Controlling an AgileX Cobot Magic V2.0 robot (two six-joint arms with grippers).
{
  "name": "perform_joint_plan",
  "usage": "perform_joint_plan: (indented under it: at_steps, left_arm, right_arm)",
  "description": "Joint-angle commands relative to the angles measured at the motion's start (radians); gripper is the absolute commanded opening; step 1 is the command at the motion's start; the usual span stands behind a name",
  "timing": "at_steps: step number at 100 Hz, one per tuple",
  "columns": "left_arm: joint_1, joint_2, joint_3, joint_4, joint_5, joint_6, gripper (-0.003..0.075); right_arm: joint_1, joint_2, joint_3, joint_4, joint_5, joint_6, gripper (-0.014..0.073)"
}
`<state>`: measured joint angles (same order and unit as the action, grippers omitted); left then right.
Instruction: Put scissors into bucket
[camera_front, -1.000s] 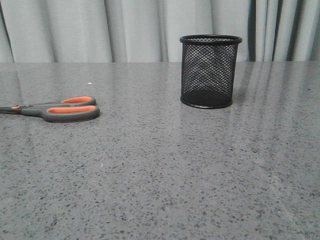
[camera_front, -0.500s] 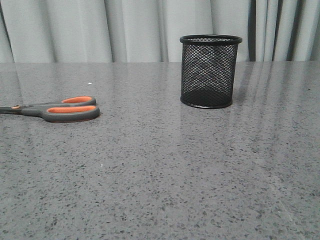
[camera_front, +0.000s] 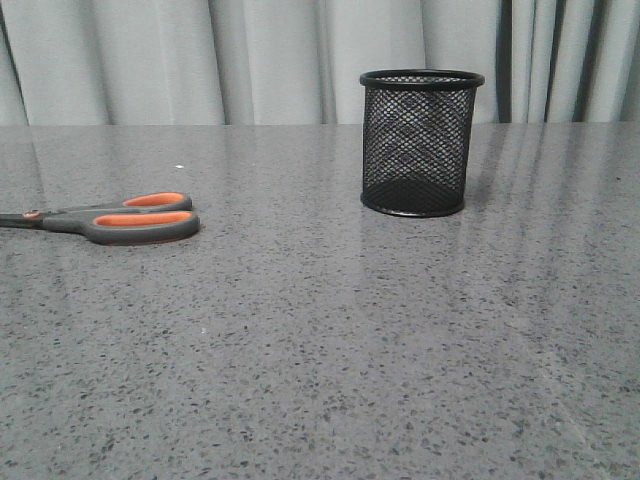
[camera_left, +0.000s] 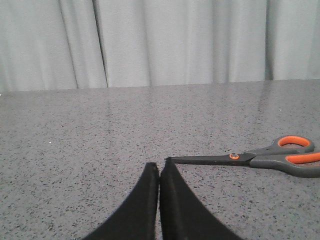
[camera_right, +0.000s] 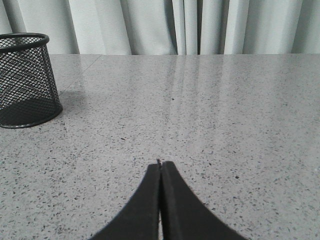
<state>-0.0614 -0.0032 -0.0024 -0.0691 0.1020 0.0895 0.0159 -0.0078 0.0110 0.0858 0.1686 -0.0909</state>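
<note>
1. Nothing has moved since the earlier frame.
2. Scissors (camera_front: 110, 218) lie flat on the counter (camera_front: 320, 340), at 9 o'clock.
3. Bucket (camera_front: 418, 142) stands upright at 1 o'clock.
4. My left gripper (camera_left: 159, 170) and right gripper (camera_right: 160, 167) are both closed, empty.

Soft, even light fills all three views, bright enough to show detail without harsh contrast. The polished speckled grey stone tabletop (camera_front: 330, 330) carries pale vertical streaks of reflection from the light grey pleated curtain (camera_front: 250, 60) behind its far edge, strongest toward the far right corner. The black wire-mesh cylindrical bucket (camera_front: 420, 140) throws only a faint, diffuse shadow at its base, and the grey-and-orange-handled scissors (camera_front: 120, 220) a thin one along their near side. Focus is acceptably sharp throughout; mild grain shows, with no visible edge distortion.
</note>
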Motion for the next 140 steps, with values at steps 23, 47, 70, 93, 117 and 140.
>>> perform_joint_plan:
  at_steps: [23,47,70,93,117,140]
  left_arm:
    - [0.004,-0.026,0.029,-0.052,-0.085,-0.009,-0.0021]
    - [0.004,-0.026,0.029,-0.167,-0.085,-0.009,-0.0021]
    - [0.004,-0.026,0.029,-0.316,-0.086,-0.009,-0.0021]
    - [0.004,-0.026,0.025,-0.570,-0.102,-0.009,-0.0021]
    - [0.004,-0.026,-0.058,-0.786,-0.111,-0.009,-0.0021]
    - [0.004,0.023,-0.262,-0.644,0.043,-0.007,-0.0021]
  right_arm:
    - [-0.008,-0.025,0.017,0.035,-0.096,-0.004,-0.0072]
    - [-0.008,-0.025,0.017,0.148,-0.134,-0.004,-0.0072]
    - [-0.008,-0.025,0.017,0.256,-0.161,-0.004,-0.0072]
    - [-0.008,-0.025,0.017,0.590,-0.179,-0.004,-0.0072]
    - [-0.008,-0.025,-0.047,0.656,-0.141,-0.004,-0.0072]
    - [-0.008,0.035,-0.217,0.544,0.047,-0.004,-0.0053]
